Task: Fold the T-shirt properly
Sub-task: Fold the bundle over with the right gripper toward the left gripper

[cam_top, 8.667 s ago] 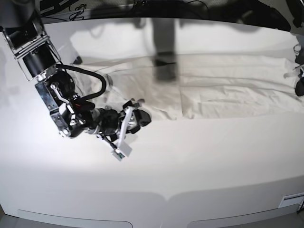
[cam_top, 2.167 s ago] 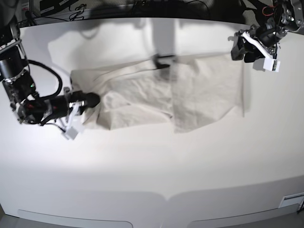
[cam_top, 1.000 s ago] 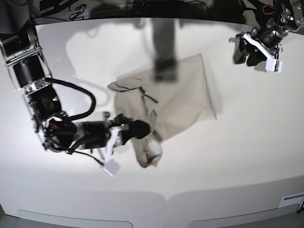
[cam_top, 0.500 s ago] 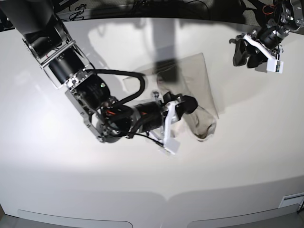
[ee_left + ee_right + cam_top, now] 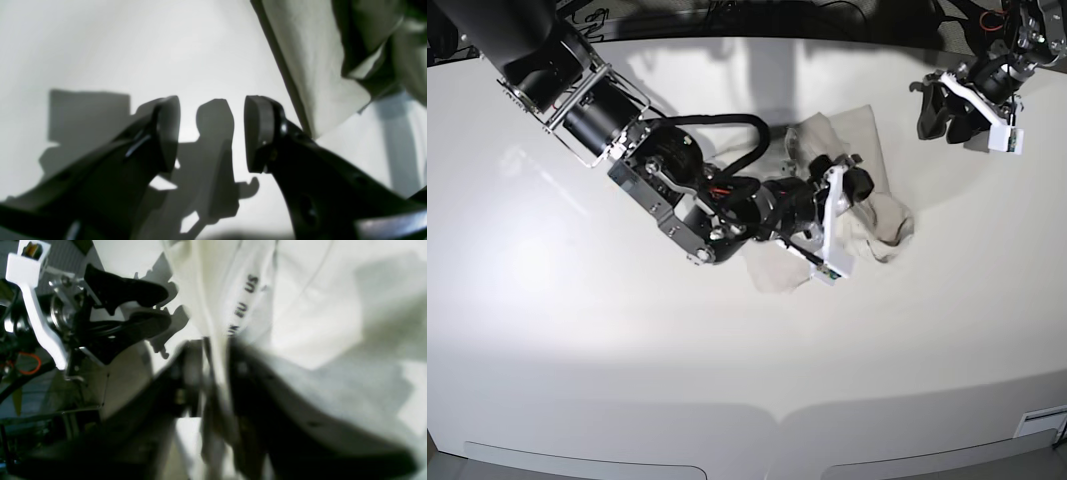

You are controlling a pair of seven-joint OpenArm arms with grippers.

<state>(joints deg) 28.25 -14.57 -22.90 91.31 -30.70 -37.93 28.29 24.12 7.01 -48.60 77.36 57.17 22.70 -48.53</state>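
The T-shirt, at two o'clock from base-view centre, seems light and limp, best grasped by its one-o'clock corner; left gripper stands spread; right gripper pinches cloth.

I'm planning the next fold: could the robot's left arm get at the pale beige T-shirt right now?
Probably yes: the black left pincer stands open beside the pale beige cotton T-shirt, with nothing visible between.
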